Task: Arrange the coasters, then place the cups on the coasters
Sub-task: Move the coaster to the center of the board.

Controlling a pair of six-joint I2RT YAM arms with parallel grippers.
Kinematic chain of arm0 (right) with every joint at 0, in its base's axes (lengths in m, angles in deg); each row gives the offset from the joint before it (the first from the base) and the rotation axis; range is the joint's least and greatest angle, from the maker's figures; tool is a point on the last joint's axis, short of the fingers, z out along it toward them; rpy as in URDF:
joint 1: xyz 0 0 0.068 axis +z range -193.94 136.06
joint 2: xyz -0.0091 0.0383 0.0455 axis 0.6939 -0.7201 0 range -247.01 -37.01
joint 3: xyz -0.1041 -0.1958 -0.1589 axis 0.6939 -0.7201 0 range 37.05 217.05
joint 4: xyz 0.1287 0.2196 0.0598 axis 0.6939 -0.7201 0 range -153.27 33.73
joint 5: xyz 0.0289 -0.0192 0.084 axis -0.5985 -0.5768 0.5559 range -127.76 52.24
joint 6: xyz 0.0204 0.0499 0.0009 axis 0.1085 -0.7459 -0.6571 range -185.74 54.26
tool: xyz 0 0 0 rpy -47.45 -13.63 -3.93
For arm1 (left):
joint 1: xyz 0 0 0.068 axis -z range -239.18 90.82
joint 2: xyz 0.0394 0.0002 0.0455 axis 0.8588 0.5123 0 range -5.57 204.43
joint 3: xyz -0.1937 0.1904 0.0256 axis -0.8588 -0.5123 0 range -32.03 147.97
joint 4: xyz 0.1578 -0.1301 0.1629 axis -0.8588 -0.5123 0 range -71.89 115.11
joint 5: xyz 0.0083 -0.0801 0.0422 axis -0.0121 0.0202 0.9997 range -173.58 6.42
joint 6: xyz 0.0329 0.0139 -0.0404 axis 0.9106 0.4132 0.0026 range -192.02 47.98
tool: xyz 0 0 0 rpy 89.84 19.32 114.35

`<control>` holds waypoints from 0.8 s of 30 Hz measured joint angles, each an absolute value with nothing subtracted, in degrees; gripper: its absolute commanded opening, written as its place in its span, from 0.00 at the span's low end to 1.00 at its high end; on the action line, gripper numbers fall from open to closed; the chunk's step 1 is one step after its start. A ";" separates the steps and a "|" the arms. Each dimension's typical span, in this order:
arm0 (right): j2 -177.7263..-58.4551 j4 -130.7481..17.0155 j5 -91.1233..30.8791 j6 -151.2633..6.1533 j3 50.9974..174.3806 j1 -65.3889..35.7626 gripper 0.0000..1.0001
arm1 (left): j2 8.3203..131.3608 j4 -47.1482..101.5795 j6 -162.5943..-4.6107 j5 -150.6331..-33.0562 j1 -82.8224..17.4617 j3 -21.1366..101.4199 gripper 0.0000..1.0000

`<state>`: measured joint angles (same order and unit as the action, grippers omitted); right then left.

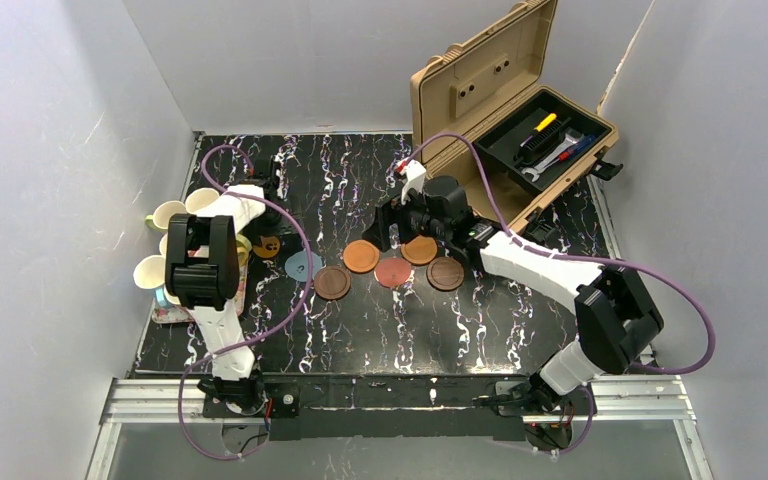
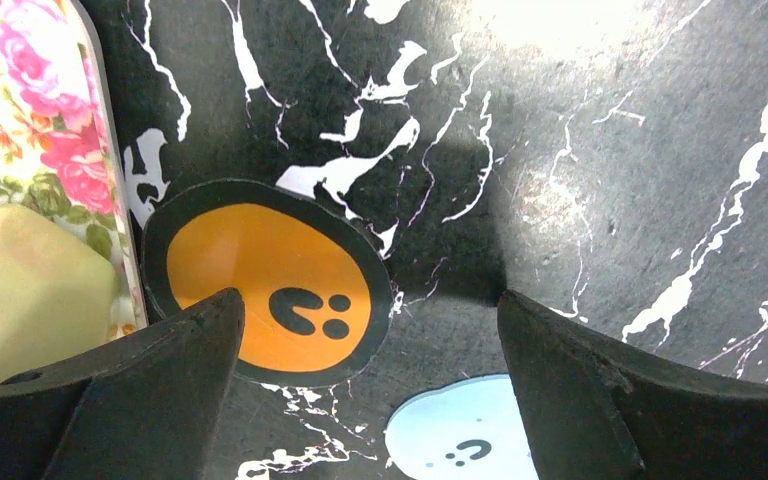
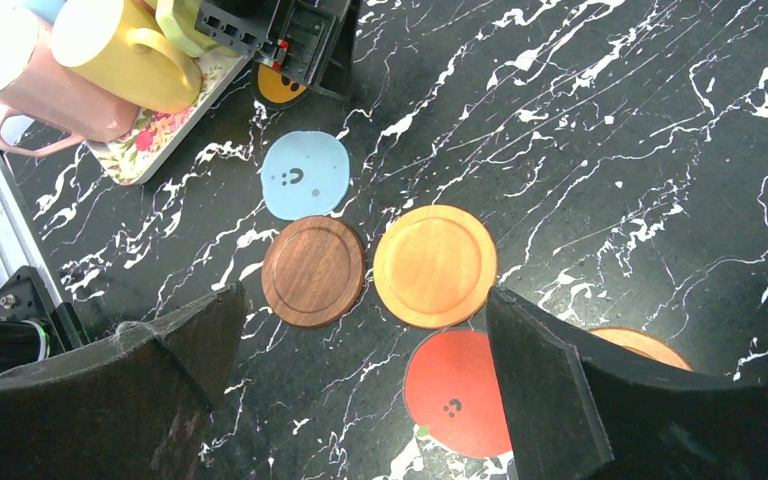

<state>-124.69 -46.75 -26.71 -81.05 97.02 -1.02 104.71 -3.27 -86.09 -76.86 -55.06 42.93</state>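
Observation:
Seven coasters lie mid-table: orange with a dark mark point(image 1: 267, 245), grey-blue point(image 1: 303, 265), dark brown point(image 1: 332, 282), orange-brown point(image 1: 361, 256), red point(image 1: 394, 272), a second orange-brown point(image 1: 420, 250) and a second dark brown point(image 1: 445, 273). The cups point(image 1: 170, 213) stand crowded on the floral tray point(image 1: 172, 312) at the left; yellow point(image 3: 120, 50) and pink point(image 3: 50, 90) ones show in the right wrist view. My left gripper point(image 2: 368, 298) hangs open just over the orange marked coaster point(image 2: 260, 270), the grey-blue one point(image 2: 450, 440) beside it. My right gripper point(image 3: 362, 300) is open above the red coaster point(image 3: 460, 395), holding nothing.
An open tan toolbox point(image 1: 515, 120) with tools stands at the back right, close behind the right arm. White walls enclose the table on three sides. The tray's edge point(image 2: 40, 120) lies just left of my left fingers.

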 measured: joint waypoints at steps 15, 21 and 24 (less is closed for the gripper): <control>-120.62 -45.88 -27.96 -80.85 95.21 -1.02 0.98 | 99.38 -3.33 -88.75 -79.57 -54.82 36.90 0.94; -118.72 -45.64 -28.73 -80.81 93.76 -1.02 0.98 | 99.23 -4.08 -88.30 -80.67 -54.78 39.30 0.94; -118.59 -45.88 -28.92 -80.81 93.39 -1.02 0.98 | 99.23 -3.68 -87.84 -81.15 -54.78 42.54 0.95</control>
<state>-118.59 -45.88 -28.92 -80.81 93.39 -1.02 99.23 -3.68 -87.84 -81.15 -54.78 42.54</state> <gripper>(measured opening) 0.981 0.941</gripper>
